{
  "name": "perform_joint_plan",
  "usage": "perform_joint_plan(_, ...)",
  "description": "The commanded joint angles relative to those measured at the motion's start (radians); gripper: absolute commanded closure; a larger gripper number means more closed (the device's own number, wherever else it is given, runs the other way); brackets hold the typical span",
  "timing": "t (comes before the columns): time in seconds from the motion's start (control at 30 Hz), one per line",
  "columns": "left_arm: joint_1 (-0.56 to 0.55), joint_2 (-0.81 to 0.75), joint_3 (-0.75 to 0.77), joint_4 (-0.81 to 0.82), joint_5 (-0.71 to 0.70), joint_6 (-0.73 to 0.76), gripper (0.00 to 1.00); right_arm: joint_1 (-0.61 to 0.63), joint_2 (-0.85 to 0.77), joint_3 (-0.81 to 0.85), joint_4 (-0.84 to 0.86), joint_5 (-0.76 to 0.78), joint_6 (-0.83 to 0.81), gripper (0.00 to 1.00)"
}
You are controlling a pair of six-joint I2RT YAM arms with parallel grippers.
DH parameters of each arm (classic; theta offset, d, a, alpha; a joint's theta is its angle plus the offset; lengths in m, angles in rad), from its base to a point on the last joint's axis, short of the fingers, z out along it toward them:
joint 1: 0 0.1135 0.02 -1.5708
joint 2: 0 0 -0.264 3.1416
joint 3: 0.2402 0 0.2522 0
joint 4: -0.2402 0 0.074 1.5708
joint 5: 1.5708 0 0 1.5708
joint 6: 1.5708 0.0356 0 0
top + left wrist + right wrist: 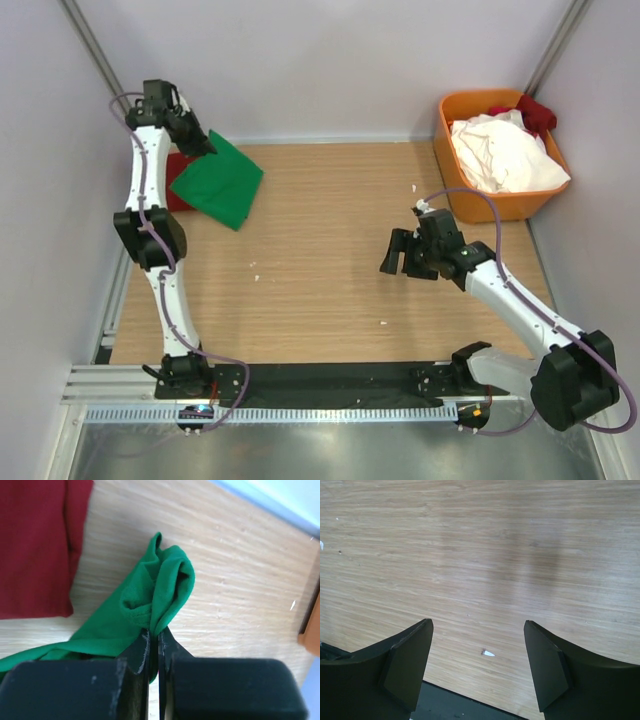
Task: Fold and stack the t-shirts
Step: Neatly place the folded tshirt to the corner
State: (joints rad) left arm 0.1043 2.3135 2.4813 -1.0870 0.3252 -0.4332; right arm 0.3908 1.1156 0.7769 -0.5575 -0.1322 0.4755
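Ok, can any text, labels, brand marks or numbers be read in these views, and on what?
None can be read.
The green t-shirt, dark red t-shirt, white t-shirt and orange bin show no print, tag or logo.
The small lit part at the left arm's base is too small to read.
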Motion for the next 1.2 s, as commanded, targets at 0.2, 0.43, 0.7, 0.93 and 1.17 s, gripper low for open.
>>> perform_joint_plan(0.2,0.101,0.012,0.09,0.038,0.044,-0.029,1.0,0.003,-0.005,-0.005,-0.001,0.006,-0.023,0.2)
perform_joint_plan(0.43,0.121,0.063,0.146,0.139,0.058,-0.073,1.0,0.003,0.021,0.004,-0.005,0.006,-0.026,0.2)
perform_joint_plan(0.7,0.167,0.049,0.175,0.306,0.043,-0.119,1.0,0.003,0.038,-0.004,-0.001,-0.001,-0.029,0.21)
perform_joint_plan(0.93,0.221,0.056,0.168,0.351,0.014,-0.121,0.99,0.005,0.055,-0.008,0.008,-0.001,-0.028,0.21)
perform_joint_plan(1.17,0.278,0.096,0.126,0.337,-0.008,-0.111,0.77,0.005,0.093,-0.011,0.018,-0.003,-0.029,0.21)
